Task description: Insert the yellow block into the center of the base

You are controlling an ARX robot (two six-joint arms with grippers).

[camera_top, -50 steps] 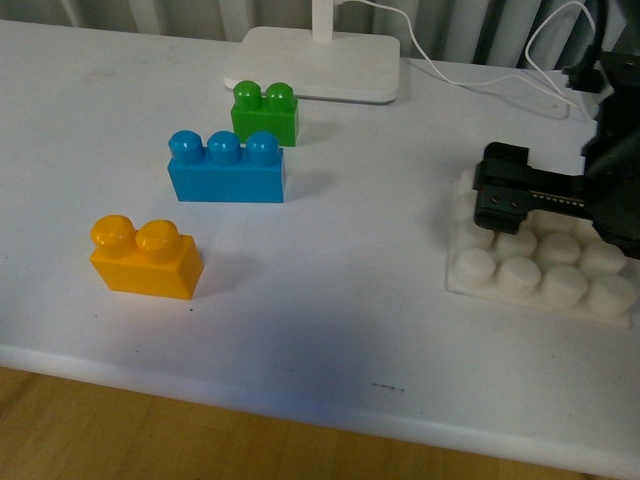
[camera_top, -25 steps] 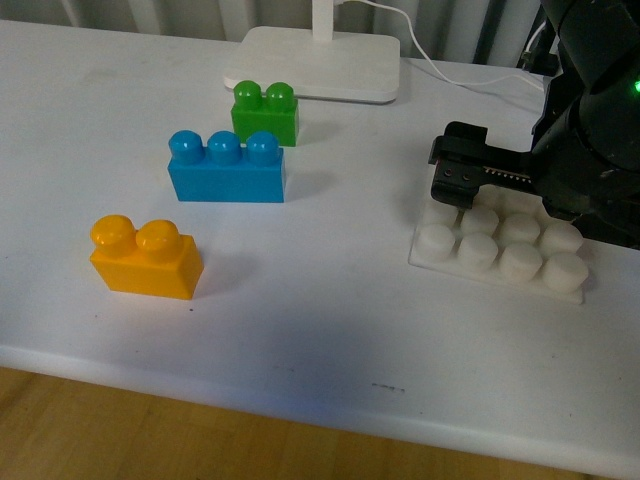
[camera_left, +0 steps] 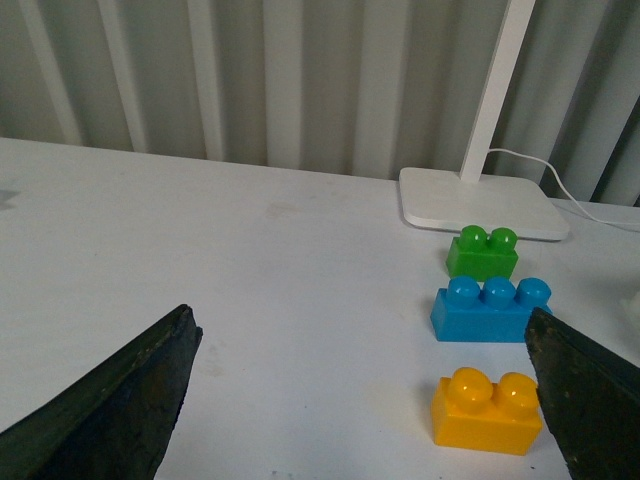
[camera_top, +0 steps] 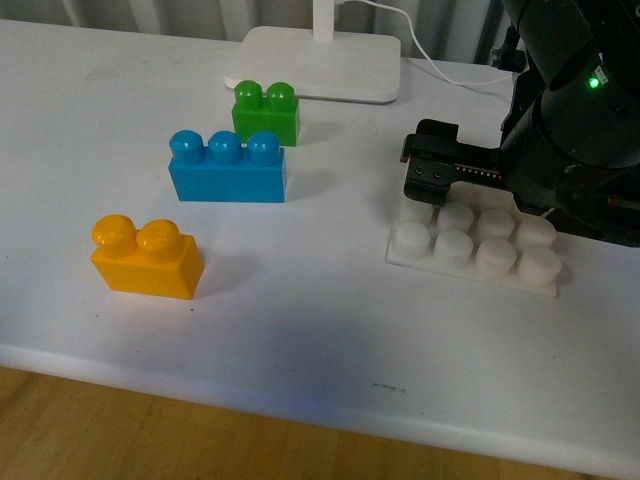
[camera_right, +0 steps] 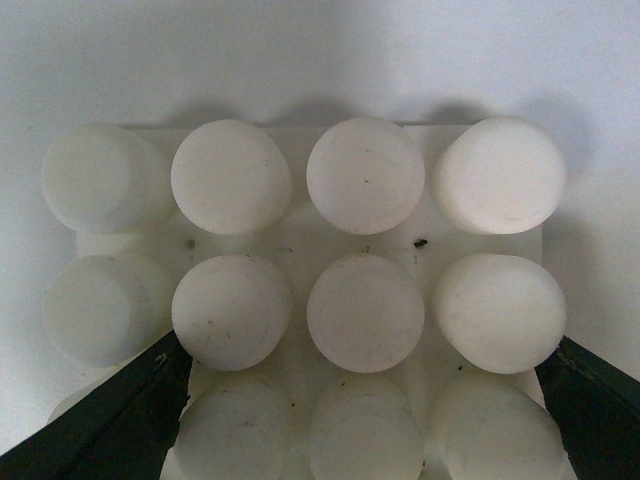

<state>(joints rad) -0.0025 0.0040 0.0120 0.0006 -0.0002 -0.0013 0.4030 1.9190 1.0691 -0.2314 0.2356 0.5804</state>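
The yellow block (camera_top: 146, 258) sits on the white table at the front left; it also shows in the left wrist view (camera_left: 487, 411). The base (camera_top: 472, 246), a white studded plate, lies on the table at the right. My right gripper (camera_top: 432, 178) is open over the base's far part, its black arm over the back rows. In the right wrist view the base (camera_right: 365, 310) fills the frame between the two fingers. My left gripper (camera_left: 365, 400) is open and empty, with the yellow block near one finger.
A blue three-stud brick (camera_top: 227, 167) and a green two-stud brick (camera_top: 265, 113) stand behind the yellow block. A white lamp foot (camera_top: 318, 62) with a pole and cable is at the back. The table's front edge (camera_top: 300, 395) is close.
My right gripper has slid the base leftward across the table toward the middle. The bricks have not moved.
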